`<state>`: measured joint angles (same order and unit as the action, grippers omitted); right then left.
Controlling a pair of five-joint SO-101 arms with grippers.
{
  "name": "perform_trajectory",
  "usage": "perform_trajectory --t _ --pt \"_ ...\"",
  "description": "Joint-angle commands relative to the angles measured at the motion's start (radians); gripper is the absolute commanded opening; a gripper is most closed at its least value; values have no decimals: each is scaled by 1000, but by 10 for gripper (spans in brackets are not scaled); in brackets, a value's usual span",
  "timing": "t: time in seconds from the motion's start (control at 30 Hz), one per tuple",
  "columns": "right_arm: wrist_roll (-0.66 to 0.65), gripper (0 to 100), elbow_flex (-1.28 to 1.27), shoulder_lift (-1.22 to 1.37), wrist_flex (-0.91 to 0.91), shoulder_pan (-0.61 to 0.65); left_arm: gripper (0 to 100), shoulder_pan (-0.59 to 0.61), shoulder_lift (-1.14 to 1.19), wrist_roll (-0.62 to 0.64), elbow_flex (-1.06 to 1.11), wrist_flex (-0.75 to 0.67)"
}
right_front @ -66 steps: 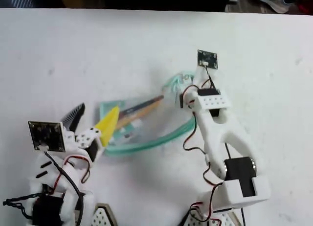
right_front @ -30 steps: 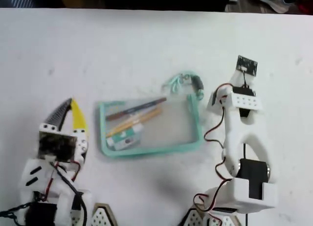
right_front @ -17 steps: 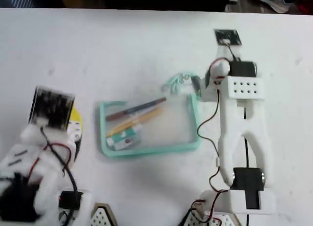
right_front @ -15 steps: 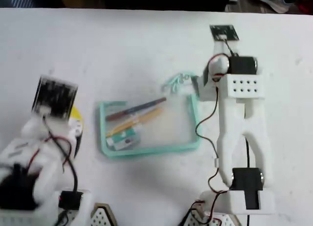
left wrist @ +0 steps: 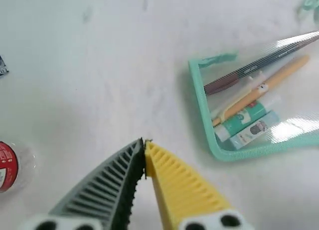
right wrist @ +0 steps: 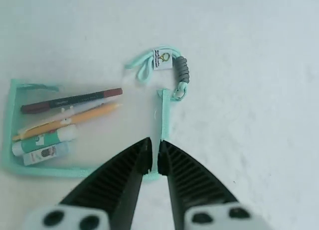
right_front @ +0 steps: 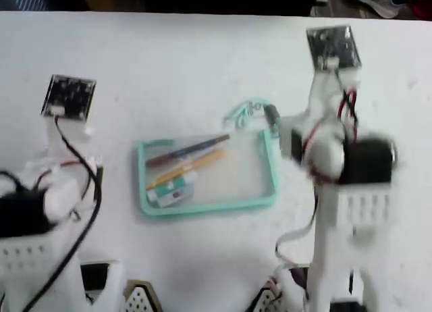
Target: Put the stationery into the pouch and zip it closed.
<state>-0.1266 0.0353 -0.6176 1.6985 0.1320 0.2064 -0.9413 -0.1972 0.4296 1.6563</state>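
The clear pouch with a teal rim (right_front: 206, 173) lies flat in the middle of the table. Inside it are a dark red pen (right_front: 185, 152), an orange pencil (right_front: 192, 165) and a teal glue stick (right_front: 169, 188). A teal strap and grey zipper pull (right wrist: 181, 70) lie at the pouch's corner (right wrist: 163, 94) nearest the right arm. My left gripper (left wrist: 144, 142) is shut with nothing in it and hangs above bare table, well clear of the pouch (left wrist: 249, 118). Over the pouch's zipper edge (right wrist: 162, 115) my right gripper (right wrist: 151, 143) hangs shut and holds nothing.
In the high view the left arm (right_front: 47, 197) stands raised at the left and the right arm (right_front: 344, 163) at the right of the pouch. A round red and clear object (left wrist: 7, 165) lies on the table off to one side of the left gripper.
Both arms have let go of the pouch and lifted back from it. The left gripper, open over the pouch earlier, is now shut. The pouch has settled flat.
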Motion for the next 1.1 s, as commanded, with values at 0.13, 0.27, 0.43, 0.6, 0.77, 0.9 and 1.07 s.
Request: perform_trajectory --t 0.13,0.27,0.43,0.6,0.77,0.9,1.07 --pt "-12 22 -304 -440 -114 41 28 12 -298 11 114 -91" --pt "-12 22 -539 -664 -308 39 28 12 -493 11 305 -253" --pt "-18 22 -865 -964 -579 39 31 12 -788 11 562 -454" --pt "-20 22 -1111 -1205 -786 41 148 12 -885 11 683 -529" --pt "-17 22 -1143 -1167 -855 39 228 12 -881 12 681 -531" --pt "-14 22 -1146 -1188 -860 41 229 5 -881 14 681 -548" --pt "-14 22 -1162 -1185 -857 41 229 2 -881 146 689 -592"
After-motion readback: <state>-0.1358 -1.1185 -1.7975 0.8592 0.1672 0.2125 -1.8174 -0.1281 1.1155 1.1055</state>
